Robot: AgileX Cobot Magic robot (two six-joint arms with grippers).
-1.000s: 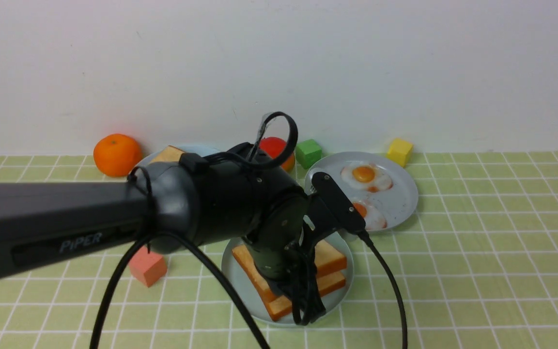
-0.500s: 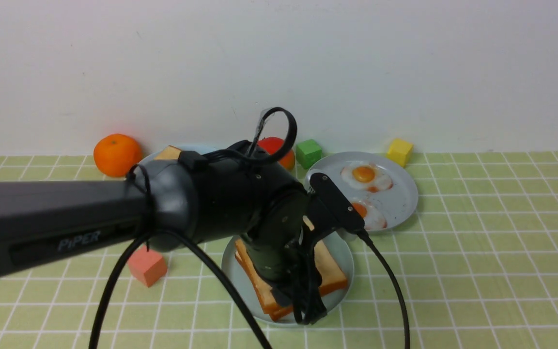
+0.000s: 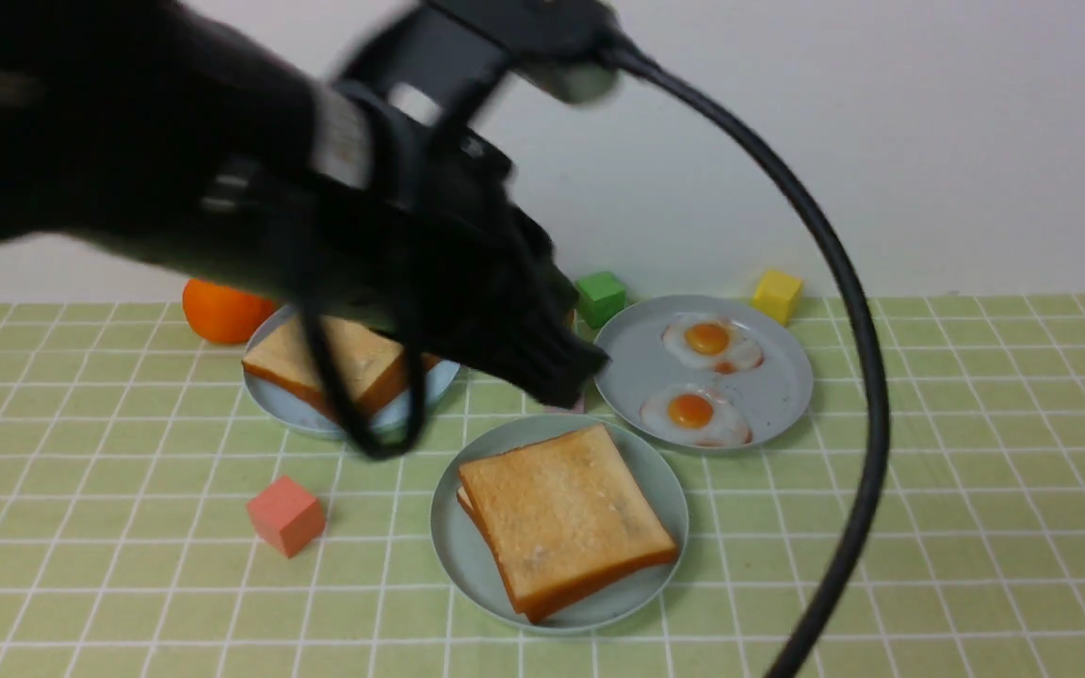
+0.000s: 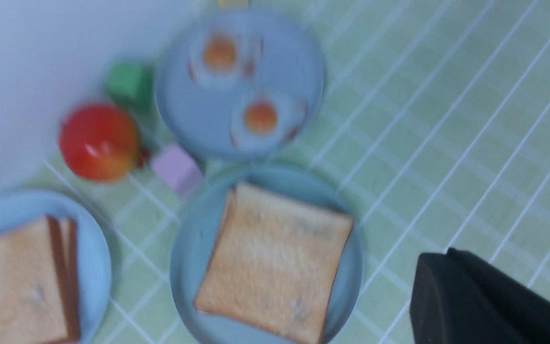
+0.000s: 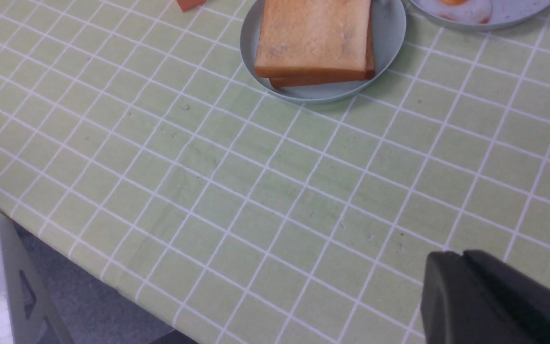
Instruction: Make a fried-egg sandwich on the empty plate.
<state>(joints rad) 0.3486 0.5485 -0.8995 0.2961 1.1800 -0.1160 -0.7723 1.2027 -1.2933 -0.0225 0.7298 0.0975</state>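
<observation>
Two left jaws, pressed together, hang empty and raised; below and rightward of them, the stacked toast sandwich (image 3: 566,513) sits on the teal plate (image 3: 467,574), seemingly finished, any egg inside hidden; perhaps only withdrawal remains; the left arm (image 3: 175,141) reaches in high; the right jaws' spread I cannot tell

Counted: three plates (image 3: 773,377), two fried eggs (image 3: 690,411), four blocks (image 3: 286,516), four visible toast slices (image 3: 566,518), one orange (image 3: 222,313), one red fruit (image 4: 98,143).

And we see the sandwich (image 3: 569,518), two golden, brown-crusted square toast slices stacked slightly askew, lying flat on our round blue-green plate (image 3: 458,565)!
</observation>
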